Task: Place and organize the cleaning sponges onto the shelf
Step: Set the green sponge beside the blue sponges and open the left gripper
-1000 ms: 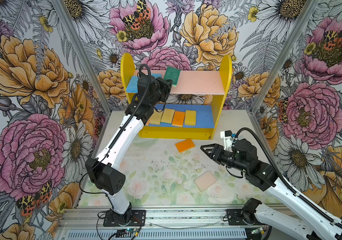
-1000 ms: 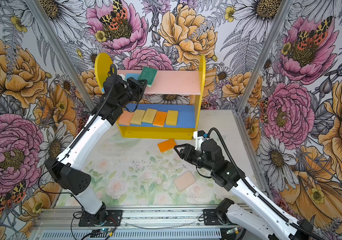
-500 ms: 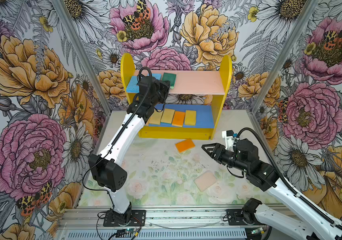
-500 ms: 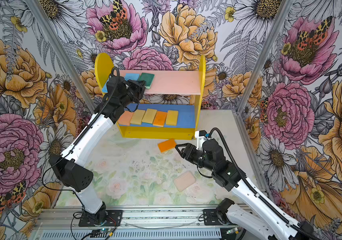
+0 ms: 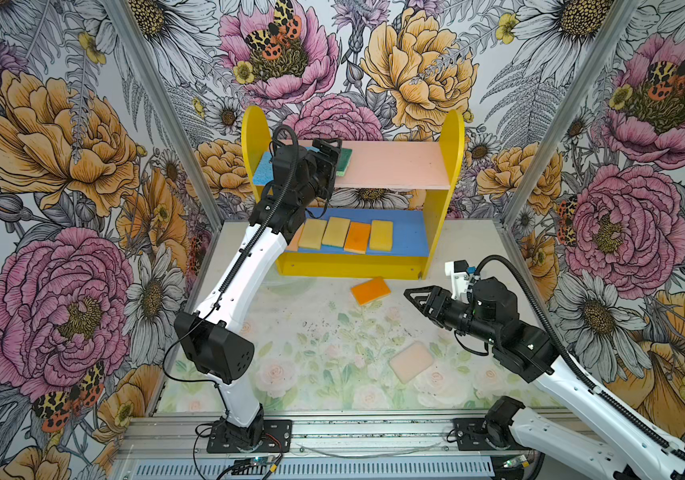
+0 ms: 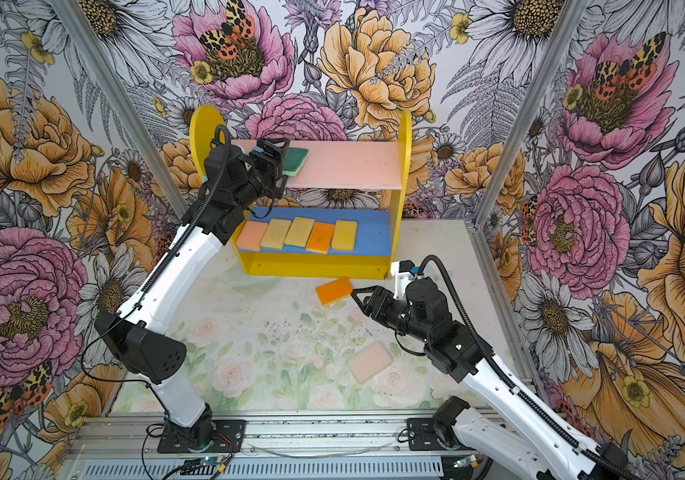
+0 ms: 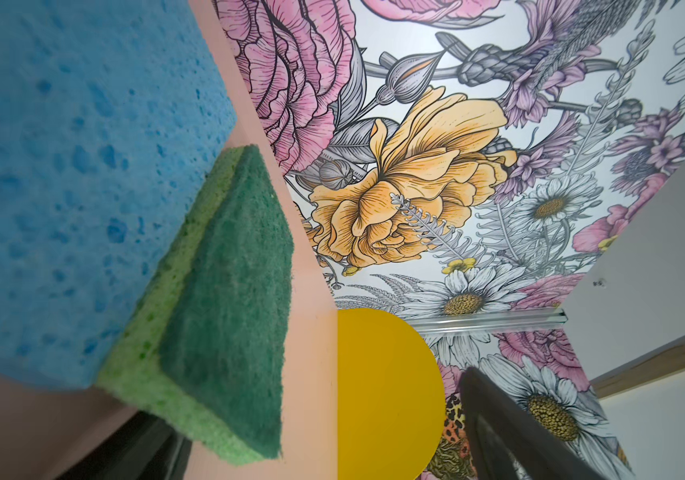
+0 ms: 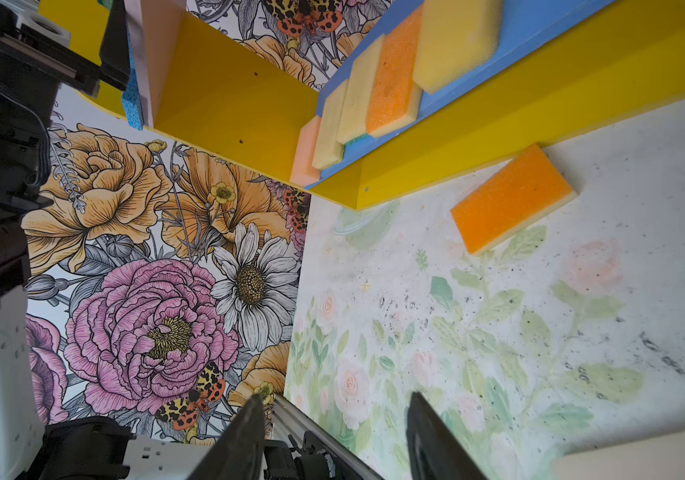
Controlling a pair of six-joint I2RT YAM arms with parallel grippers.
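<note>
The shelf (image 5: 453,137) (image 6: 405,137) stands at the back. On its pink upper board (image 7: 315,374) a dark green sponge (image 5: 345,160) (image 6: 295,160) (image 7: 228,291) lies against a blue sponge (image 5: 263,172) (image 7: 62,187). My left gripper (image 5: 328,156) (image 6: 276,156) (image 7: 307,419) is open at the green sponge's near end and holds nothing. Several sponges (image 5: 345,235) (image 6: 297,233) sit in a row on the blue lower board. An orange sponge (image 5: 370,290) (image 6: 334,291) (image 8: 511,199) and a peach sponge (image 5: 411,361) (image 6: 369,361) lie on the table. My right gripper (image 5: 413,297) (image 6: 359,297) (image 8: 334,399) hangs open, just right of the orange sponge.
Floral walls close in the back and both sides. The left arm (image 5: 249,266) slants across the shelf's left front. A metal rail (image 5: 332,432) runs along the table's front edge. Right of the green sponge, the pink board (image 5: 399,166) is bare.
My left gripper has opened and let the green sponge down flat on the pink board beside the blue one. The right gripper has barely shifted.
</note>
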